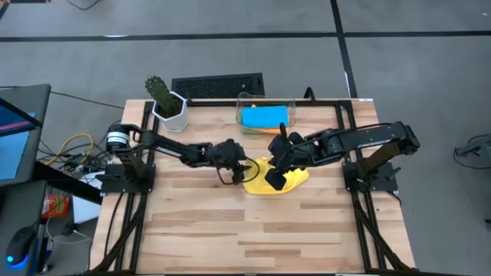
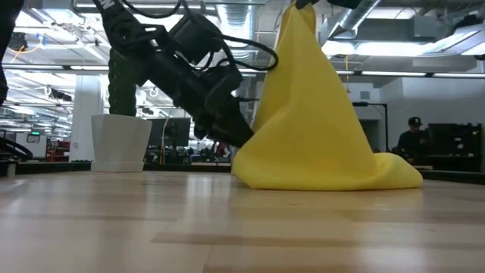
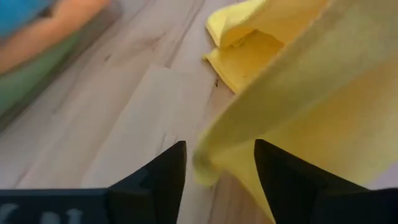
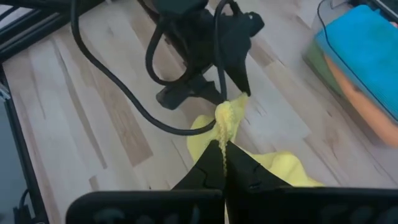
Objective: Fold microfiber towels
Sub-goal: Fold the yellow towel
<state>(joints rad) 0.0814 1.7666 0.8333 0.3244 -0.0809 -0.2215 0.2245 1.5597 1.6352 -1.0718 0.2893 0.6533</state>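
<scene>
- Right claw (image 4: pixel 225 163) is clamped on the yellow towel (image 2: pixel 318 129), lifting it in a peak above the tabletop (image 1: pixel 253 230).
- Left claw (image 3: pixel 219 163) gapes around a hanging corner.
- Closing off-target could miss the corner and bunch the fold.

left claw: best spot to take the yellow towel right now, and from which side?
Take the low hanging edge of the yellow towel, coming in slanting downward from the left arm's side. The right claw is shut on the towel's top, tenting it above the table, so that edge hangs free. The left claw is open with the edge already between its fingers.
</scene>
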